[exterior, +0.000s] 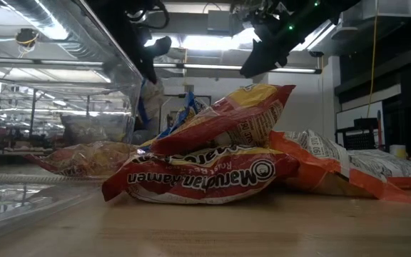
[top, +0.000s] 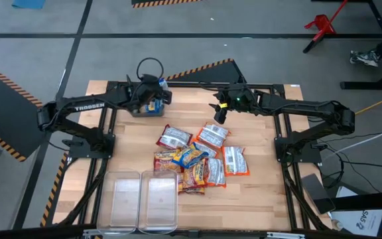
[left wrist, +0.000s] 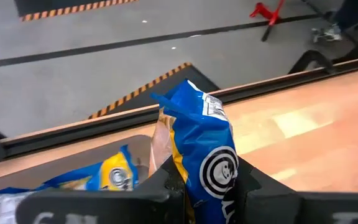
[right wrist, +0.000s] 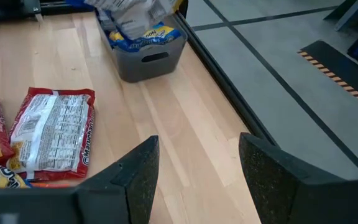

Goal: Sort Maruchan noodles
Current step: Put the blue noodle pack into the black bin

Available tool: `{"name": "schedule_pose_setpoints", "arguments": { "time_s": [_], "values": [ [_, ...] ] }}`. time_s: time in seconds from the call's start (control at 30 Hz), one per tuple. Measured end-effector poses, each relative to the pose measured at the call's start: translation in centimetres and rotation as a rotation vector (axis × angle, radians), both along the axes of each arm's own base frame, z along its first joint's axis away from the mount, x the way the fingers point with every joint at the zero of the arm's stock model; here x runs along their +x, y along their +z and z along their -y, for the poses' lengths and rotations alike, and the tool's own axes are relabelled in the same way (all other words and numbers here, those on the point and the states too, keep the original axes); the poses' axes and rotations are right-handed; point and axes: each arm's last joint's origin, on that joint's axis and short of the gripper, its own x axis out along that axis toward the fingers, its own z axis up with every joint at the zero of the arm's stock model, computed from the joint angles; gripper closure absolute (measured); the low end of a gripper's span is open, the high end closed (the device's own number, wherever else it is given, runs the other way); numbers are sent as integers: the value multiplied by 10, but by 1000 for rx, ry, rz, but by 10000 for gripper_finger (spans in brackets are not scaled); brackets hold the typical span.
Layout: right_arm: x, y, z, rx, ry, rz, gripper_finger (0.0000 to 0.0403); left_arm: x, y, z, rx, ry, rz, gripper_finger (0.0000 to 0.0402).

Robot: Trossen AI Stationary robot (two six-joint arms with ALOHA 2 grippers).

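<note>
A blue packet [left wrist: 205, 155] stands pinched between the left gripper [left wrist: 204, 186] fingers, above a grey bin [top: 148, 108] at the tabletop [top: 264, 143] far edge. The remaining packets [top: 197, 156] lie heaped mid-table, with two clear bins [top: 144, 199] at the near edge and grey floor beyond. The right gripper [right wrist: 197, 168] hovers near the far edge, jaws spread, holding nothing

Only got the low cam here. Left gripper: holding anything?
Observer: Yes. The left gripper is shut on a blue-and-yellow crinkly plastic ramen packet, above a grey plastic bin at the table's far edge.
Operator: Anything in that bin?
Observer: Other blue-and-yellow packets lie inside it.
Operator: Right gripper?
Observer: The right gripper is open and empty, hovering over bare wood of the table, with a red-and-white flat plastic packet beside it.
</note>
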Motion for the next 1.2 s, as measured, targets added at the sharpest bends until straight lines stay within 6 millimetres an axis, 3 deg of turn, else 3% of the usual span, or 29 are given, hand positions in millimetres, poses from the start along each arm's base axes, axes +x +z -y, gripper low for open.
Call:
{"name": "schedule_pose_setpoints", "arguments": {
  "time_s": [0.27, 0.67, 0.9, 1.2],
  "values": [
    [0, 0, 0, 2, 1, 1, 196, -22, -12, -10, -85, 111, -162, 358],
    [0, 0, 0, 2, 1, 1, 196, -36, -16, -23, -100, 166, -269, 359],
    [0, 0, 0, 2, 1, 1, 196, -39, -15, -31, -46, 78, -390, 359],
    [-3, -12, -1, 12, 0, -30, 196, -28, -10, -23, 126, -115, -612, 359]
  ]
}}
